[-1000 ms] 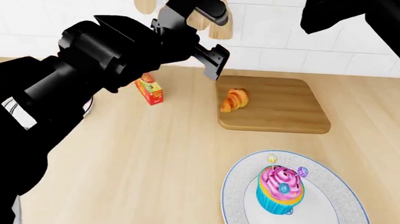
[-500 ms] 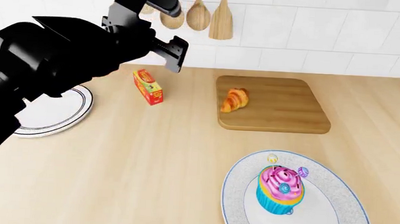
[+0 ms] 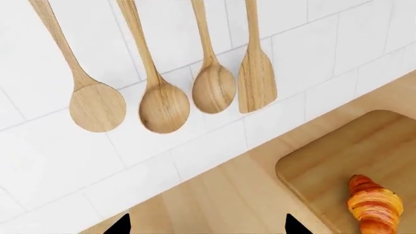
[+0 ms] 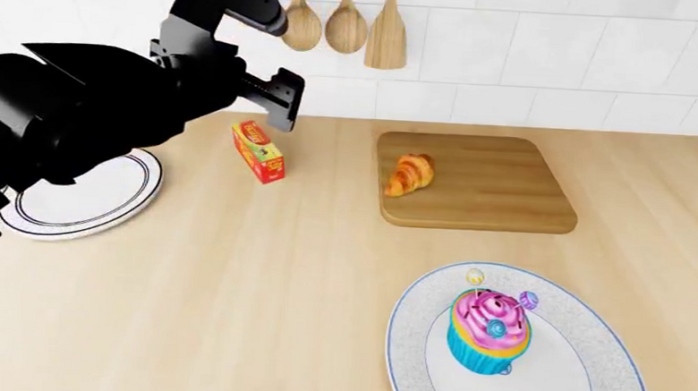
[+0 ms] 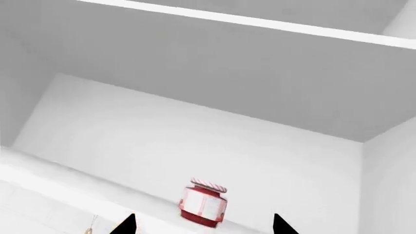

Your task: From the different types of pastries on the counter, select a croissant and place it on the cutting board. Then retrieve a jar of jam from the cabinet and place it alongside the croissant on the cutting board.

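The golden-brown croissant (image 4: 410, 174) (image 3: 375, 210) lies on the left part of the wooden cutting board (image 4: 492, 198) (image 3: 344, 156) on the counter (image 4: 261, 280). My left gripper (image 4: 280, 100) (image 3: 206, 227) hangs open and empty above the counter, left of the board and near the wall. The jar of jam (image 5: 203, 203), red with a white label and striped lid, stands on a white cabinet shelf (image 5: 78, 187). My right gripper (image 5: 202, 229) is open just in front of the jar, not touching it, and is outside the head view. The pink-frosted cupcake (image 4: 488, 331) sits on a plate (image 4: 591, 369).
A red and yellow box (image 4: 259, 152) stands on the counter under my left gripper. An empty white blue-rimmed plate (image 4: 80, 198) lies at the left. Wooden spoons and a spatula (image 4: 388, 32) (image 3: 256, 80) hang on the tiled wall. White cabinet walls (image 5: 215, 73) enclose the jar.
My left arm has drawn back to the left, away from the board, uncovering the left plate. The right arm has risen out of the head view.
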You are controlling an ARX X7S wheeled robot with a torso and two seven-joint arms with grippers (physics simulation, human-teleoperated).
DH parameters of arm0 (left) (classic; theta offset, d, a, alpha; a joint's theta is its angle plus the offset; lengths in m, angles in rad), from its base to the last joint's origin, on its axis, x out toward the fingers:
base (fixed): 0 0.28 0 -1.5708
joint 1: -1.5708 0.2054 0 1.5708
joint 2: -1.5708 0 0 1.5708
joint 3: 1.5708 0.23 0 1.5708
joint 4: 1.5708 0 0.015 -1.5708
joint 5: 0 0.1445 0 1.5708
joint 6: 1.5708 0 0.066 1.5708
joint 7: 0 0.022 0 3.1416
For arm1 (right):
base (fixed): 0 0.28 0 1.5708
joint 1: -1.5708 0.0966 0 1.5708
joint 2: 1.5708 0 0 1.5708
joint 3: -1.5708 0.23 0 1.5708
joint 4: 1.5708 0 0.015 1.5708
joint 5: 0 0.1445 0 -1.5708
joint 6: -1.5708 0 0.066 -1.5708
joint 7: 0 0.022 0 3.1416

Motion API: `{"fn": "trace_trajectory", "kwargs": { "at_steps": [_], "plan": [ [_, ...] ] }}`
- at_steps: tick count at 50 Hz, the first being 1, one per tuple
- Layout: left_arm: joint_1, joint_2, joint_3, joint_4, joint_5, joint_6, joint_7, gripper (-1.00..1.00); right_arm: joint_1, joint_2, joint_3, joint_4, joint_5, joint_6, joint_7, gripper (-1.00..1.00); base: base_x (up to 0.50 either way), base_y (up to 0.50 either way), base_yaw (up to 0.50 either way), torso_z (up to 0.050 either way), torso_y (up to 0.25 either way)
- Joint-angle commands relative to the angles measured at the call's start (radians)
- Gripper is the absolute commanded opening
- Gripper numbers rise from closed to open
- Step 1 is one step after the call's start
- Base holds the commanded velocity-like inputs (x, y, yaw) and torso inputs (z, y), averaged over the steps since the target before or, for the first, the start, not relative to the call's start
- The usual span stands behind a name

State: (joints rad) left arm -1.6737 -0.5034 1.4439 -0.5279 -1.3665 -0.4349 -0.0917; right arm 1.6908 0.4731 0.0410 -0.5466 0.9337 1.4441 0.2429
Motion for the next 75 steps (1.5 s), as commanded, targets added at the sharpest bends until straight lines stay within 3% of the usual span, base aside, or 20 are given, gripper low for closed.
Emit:
{"fn": "trace_trajectory", "kwargs": {
  "at_steps": [1,18,30,42,46,48,52,55,62,75],
  "plan": [
    [0.008,-0.031,-0.008,0.044,-0.006,0.001,-0.021,1.0,0.144,-0.001,-0.107,0.098,-0.065,-0.074,-0.021,1.0,0.0,0.0,0.0,0.0,0.0],
    [0.014,-0.041,-0.012,0.061,-0.01,-0.005,-0.036,1.0,0.365,-0.08,-0.293,0.541,-0.246,-0.218,-0.086,1.0,0.0,0.0,0.0,0.0,0.0],
    [0.014,-0.049,-0.022,0.072,-0.015,-0.003,-0.043,1.0,0.51,-0.116,-0.43,0.856,-0.34,-0.348,-0.237,1.0,0.0,0.0,0.0,0.0,0.0],
    [0.015,-0.049,-0.024,0.074,-0.013,-0.005,-0.043,1.0,0.527,-0.123,-0.454,0.902,-0.356,-0.368,-0.262,1.0,0.0,0.0,0.0,0.0,0.0],
    [0.015,-0.053,-0.024,0.078,-0.013,-0.007,-0.046,1.0,0.614,-0.169,-0.49,1.128,-0.39,-0.425,-0.341,1.0,0.0,0.0,0.0,0.0,0.0],
    [0.015,-0.056,-0.026,0.081,-0.015,-0.009,-0.048,1.0,0.664,-0.206,-0.466,1.283,-0.422,-0.444,-0.373,1.0,0.0,0.0,0.0,0.0,0.0],
    [0.009,-0.058,-0.026,0.084,-0.013,-0.013,-0.052,1.0,0.665,-0.325,-0.179,1.367,-0.891,-0.436,-0.59,1.0,0.0,0.0,0.0,0.0,0.0],
    [0.004,-0.061,-0.028,0.089,-0.014,-0.016,-0.056,1.0,0.665,-0.37,-0.073,1.359,-1.062,-0.433,-0.679,1.0,0.0,0.0,0.0,0.0,0.0],
    [0.004,-0.072,-0.03,0.101,-0.014,-0.019,-0.061,1.0,0.665,-0.373,-0.051,1.353,-1.057,-0.395,-0.664,1.0,0.0,0.0,0.0,0.0,0.0],
    [0.005,-0.074,-0.032,0.096,-0.014,-0.023,-0.061,1.0,0.665,-0.406,-0.061,1.336,-1.141,-0.4,-0.801,1.0,0.0,0.0,0.0,0.0,0.0]
  ]
}}
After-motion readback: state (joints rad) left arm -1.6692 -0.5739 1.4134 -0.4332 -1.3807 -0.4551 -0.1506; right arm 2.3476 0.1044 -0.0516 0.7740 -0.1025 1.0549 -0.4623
